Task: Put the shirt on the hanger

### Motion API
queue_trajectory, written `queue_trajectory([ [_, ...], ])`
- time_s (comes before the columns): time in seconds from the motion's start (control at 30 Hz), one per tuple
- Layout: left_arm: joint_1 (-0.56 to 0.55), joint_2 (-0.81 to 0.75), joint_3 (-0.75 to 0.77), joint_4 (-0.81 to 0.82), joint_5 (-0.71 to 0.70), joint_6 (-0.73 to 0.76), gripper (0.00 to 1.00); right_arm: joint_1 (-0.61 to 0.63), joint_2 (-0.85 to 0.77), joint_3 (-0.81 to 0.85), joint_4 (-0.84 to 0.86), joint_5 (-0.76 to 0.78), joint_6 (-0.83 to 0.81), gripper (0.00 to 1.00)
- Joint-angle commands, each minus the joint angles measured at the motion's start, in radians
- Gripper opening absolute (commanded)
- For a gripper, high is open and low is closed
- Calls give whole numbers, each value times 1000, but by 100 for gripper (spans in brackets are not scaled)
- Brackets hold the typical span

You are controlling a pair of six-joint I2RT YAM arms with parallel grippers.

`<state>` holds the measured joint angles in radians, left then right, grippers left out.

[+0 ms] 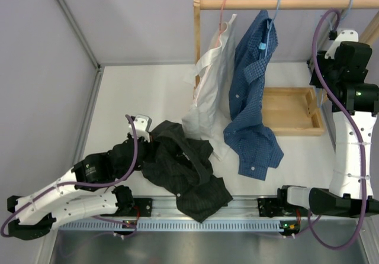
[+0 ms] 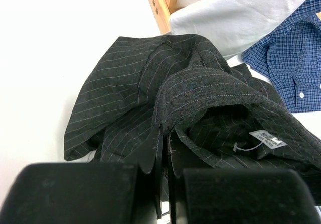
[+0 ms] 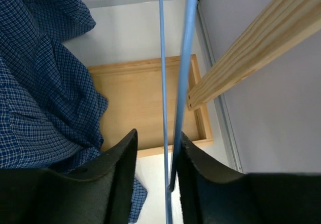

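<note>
Between R gripper fingers hangs hanger, loose; L gripper pinches shirt.

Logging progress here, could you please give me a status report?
Left gripper shut on shirt. Right gripper open around hanger on rail. Blue shirt hanging close beside.

The left arm stretches low from the table's near edge, its left gripper pinched tight on a fold of the shirt. At the table's right edge the right arm stands raised, the right gripper parted, its fingers either side of the hanger wire.
</note>
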<state>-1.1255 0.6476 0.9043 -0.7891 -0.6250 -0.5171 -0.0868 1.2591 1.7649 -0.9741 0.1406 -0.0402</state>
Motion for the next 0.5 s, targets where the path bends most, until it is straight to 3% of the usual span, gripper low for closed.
queue_trajectory([
  [0.0, 3, -11, -8, -1, 5, 17, 0, -16, -30, 10, 37, -30, 5, 31],
  [0.23, 3, -31, -12, -1, 11, 12, 0, -16, -38, -27, 57, -56, 3, 12],
  [0.37, 3, -35, -12, -1, 1, 11, 0, -16, -55, -44, 60, -61, 8, 8],
  [0.47, 3, -49, -12, -1, -45, -1, 0, -16, -70, -51, 66, -76, 14, 0],
])
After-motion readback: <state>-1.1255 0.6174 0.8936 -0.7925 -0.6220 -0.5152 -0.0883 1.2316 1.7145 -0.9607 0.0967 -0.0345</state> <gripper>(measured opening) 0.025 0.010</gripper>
